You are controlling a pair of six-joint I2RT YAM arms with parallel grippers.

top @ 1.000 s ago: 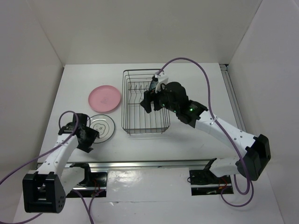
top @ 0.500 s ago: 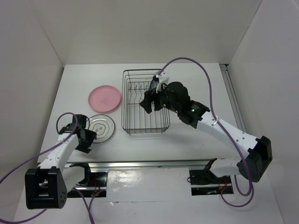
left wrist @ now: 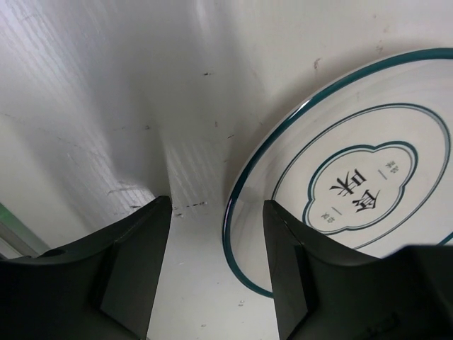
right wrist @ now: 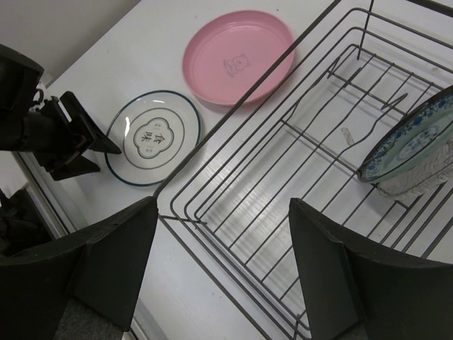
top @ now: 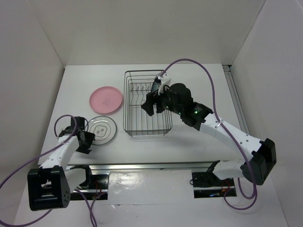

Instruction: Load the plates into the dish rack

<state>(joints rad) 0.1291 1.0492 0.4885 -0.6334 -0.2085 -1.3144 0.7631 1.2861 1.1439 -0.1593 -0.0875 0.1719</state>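
- While the left gripper (top: 86,138) sits low over the table (top: 199,78) at the near-left edge of the white plate (top: 103,128), its jaws stand apart and clamp nothing.
- Seen from the left wrist, the white plate's dark rim curves into the gap between the jaws, just beside the right-hand finger (left wrist: 296,280); bare table fills the rest of the gap.
- That white plate lies flat on the table with its centre motif facing up, just left of the dish rack (top: 125,104) and outside it.
- Behind it the pink plate (top: 106,100) also lies flat on the table, close beside the white one and apart from the rack's left wall.
- Over the middle of the rack hangs the right gripper (top: 150,101), its jaws spread wide and empty; the right wrist view shows the wire floor between its fingers.
- Inside the rack, a teal patterned plate (right wrist: 410,142) leans tilted at the end with the upright prongs.
- Right under that plate shows a pale ribbed rim (right wrist: 407,185); I cannot tell what it belongs to.
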